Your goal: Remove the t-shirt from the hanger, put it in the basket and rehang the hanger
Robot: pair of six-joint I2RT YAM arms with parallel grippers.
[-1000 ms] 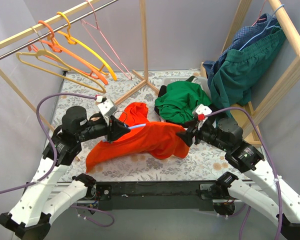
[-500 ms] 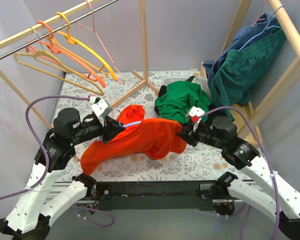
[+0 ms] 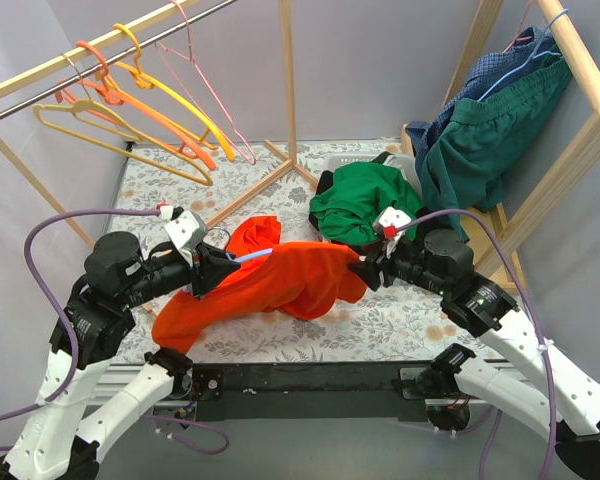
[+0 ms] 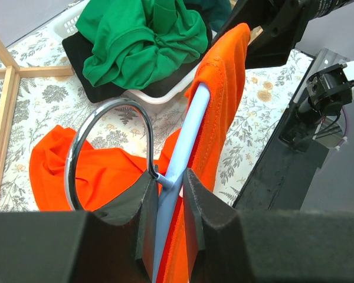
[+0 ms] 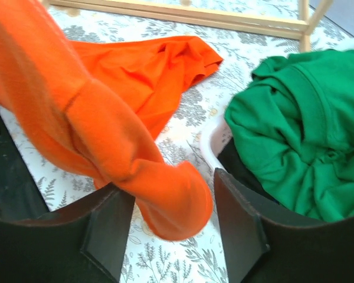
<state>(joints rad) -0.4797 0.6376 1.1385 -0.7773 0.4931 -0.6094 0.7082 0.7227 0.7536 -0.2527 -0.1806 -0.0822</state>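
From where I stand, the job looks about half done. The left pincer (image 4: 168,203) is clenched on the pale blue hanger (image 4: 186,132) right at its neck, where the chrome hook (image 4: 76,156) joins. A bare stretch of bar shows just beyond the fingers. Farther along, that arm of the hanger disappears under the orange t-shirt (image 3: 290,280), so the cloth is not yet free of it. By my reckoning, what is left is to draw the shirt off the far tip and let it drop.

The shirt hangs in a sagging band between the two arms, above the flowered surface (image 3: 400,320). Its long axis runs from roughly 9 o'clock to 3 o'clock. One loose end droops toward 7 o'clock and a fold lies on the surface toward 12. The hanger follows the same line, its covered arm pointing at about 3 o'clock, toward the other arm.

On the right, the right pincer (image 5: 172,221) stands with its jaws well apart and a thick orange bunch between them. I cannot tell whether it is pinching that bunch or only straddling it. Beyond it, at about 1 o'clock, a green garment (image 3: 365,205) lies heaped in a white basket (image 5: 207,141).
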